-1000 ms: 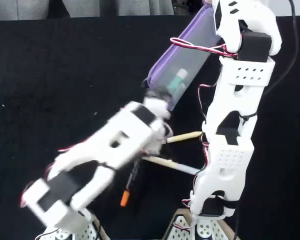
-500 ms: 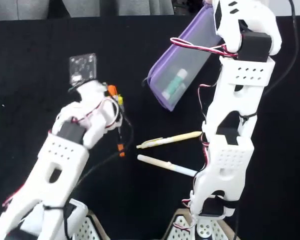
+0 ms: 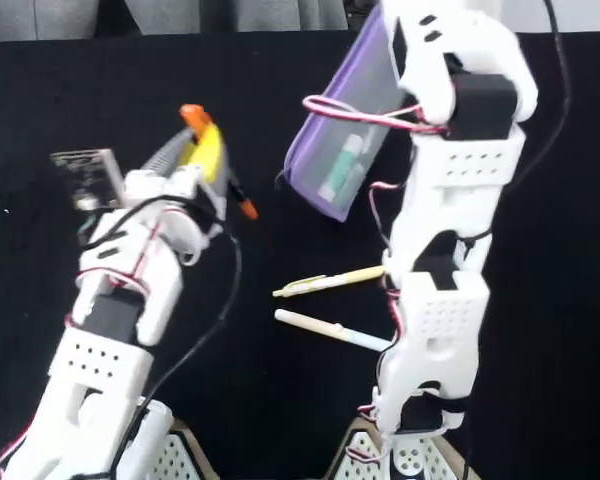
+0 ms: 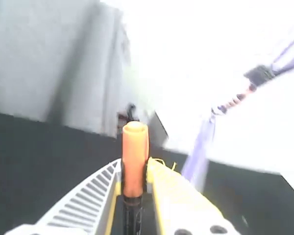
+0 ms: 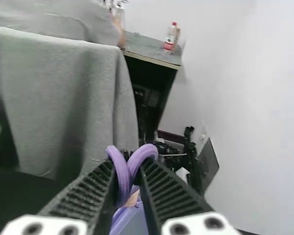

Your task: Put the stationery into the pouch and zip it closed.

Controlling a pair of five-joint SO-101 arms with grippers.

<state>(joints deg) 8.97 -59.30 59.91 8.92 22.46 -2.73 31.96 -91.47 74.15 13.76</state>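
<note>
My left gripper [image 3: 198, 140] is raised over the left part of the table, shut on a black pen with orange ends [image 3: 242, 204]. In the left wrist view the pen's orange end [image 4: 135, 155] sticks up between the fingers of that gripper [image 4: 135, 171]. To its right the purple pouch [image 3: 332, 150] hangs tilted in the air, with a pale green and white item [image 3: 340, 166] inside. My right gripper [image 5: 125, 180] is shut on the pouch's purple strap. A yellow pen [image 3: 330, 280] and a white pen [image 3: 330, 328] lie on the black table between the arms.
The black table [image 3: 100, 90] ends at the far side against a grey cloth [image 5: 54, 88]. The right arm's white body [image 3: 445, 300] stands tall over the right side, close to the two lying pens.
My left arm has swung from the middle of the table to the left and upward, carrying the orange-ended pen. The right arm and the pouch have shifted slightly left.
</note>
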